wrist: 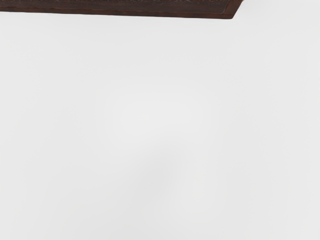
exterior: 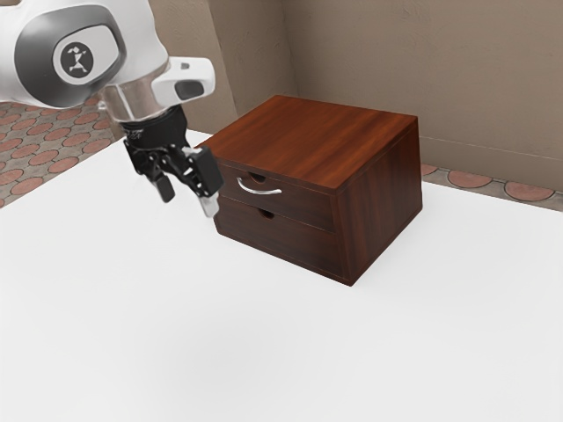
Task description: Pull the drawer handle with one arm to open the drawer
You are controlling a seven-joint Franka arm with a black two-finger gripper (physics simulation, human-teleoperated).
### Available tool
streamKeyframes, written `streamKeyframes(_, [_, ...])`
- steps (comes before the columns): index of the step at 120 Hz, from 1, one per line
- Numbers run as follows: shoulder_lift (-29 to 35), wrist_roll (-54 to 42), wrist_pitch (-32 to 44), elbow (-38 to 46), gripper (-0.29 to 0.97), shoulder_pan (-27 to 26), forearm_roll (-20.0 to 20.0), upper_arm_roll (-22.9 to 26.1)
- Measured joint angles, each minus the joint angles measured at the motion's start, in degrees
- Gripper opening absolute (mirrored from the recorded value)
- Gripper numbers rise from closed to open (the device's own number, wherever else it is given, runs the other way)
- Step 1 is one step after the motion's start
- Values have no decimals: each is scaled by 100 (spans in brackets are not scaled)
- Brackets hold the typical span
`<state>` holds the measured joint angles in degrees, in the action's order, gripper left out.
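Just beyond the claw [exterior: 186,195], which hangs wide open and empty above the white counter [exterior: 132,334], sits a dark wooden cabinet [exterior: 325,141]. Its top drawer [exterior: 290,200] is shut. The thin, rigid metal handle [exterior: 259,189] looks slippery and is probably best gripped at its middle.

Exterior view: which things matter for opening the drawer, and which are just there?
Job: gripper, open; handle; top drawer; cabinet.
Just there: lower drawer; table; tiled floor.
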<state>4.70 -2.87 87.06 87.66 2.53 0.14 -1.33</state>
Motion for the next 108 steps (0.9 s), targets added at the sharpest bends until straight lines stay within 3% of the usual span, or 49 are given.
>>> streamKeyframes(57, [53, 221, 126, -19, 66, 17, -44, 16])
streamKeyframes(73, [81, 1182, -36, -21, 66, -28, -261, 6])
streamKeyframes(108, [17, 4360, -231, -277, 66, -40, -616, 223])
